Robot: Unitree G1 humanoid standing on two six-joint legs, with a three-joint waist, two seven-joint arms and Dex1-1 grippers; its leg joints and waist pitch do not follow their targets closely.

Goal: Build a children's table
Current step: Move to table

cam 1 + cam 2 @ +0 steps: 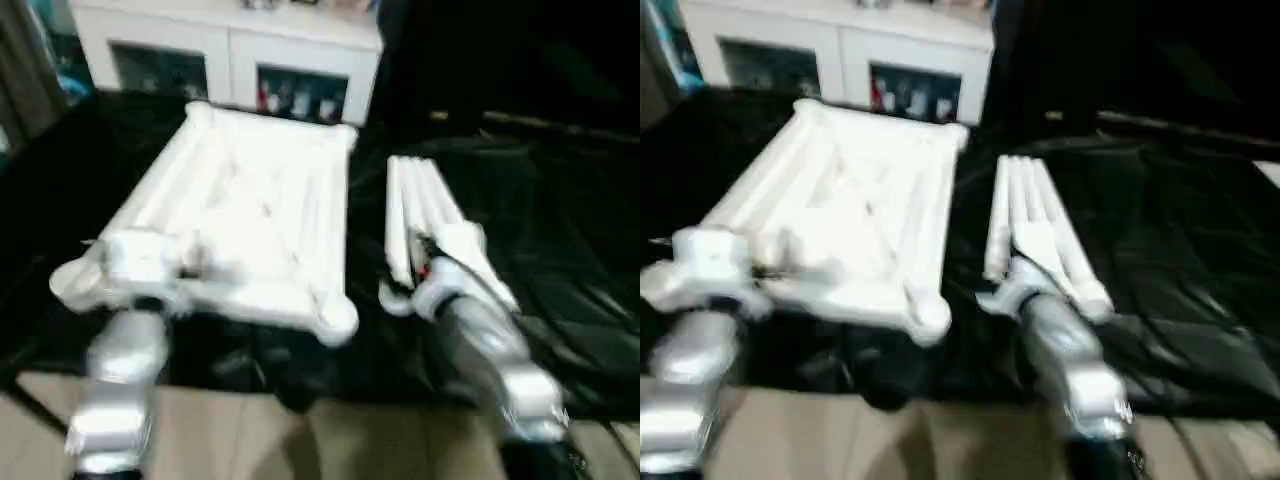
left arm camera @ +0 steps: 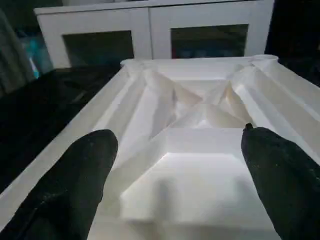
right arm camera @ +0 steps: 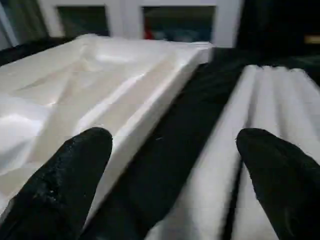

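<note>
The white table top [image 1: 245,215] lies upside down on the black-draped bench [image 1: 560,260], ribbed underside up, on the left side of the scene. The four white legs [image 1: 425,215] lie bundled side by side just to its right, running from near to far, with a strip of black cloth between them and the top. No leg is fitted yet, so the build looks to be at its very start.

The left claw [image 2: 175,170] hangs over the near edge of the top, its two black fingers spread wide and holding nothing. The right claw [image 3: 170,170] is likewise wide open and empty, poised over the gap between the top's right rim and the near ends of the legs.

The step in hand seems to be picking up a first leg. To do it well, the right claw should move right until it straddles just one tube, the outermost for preference, and close near its end so the leg can be tipped upright. The left claw can press on the top to steady it while the leg is pushed into a corner socket [image 1: 335,320].
</note>
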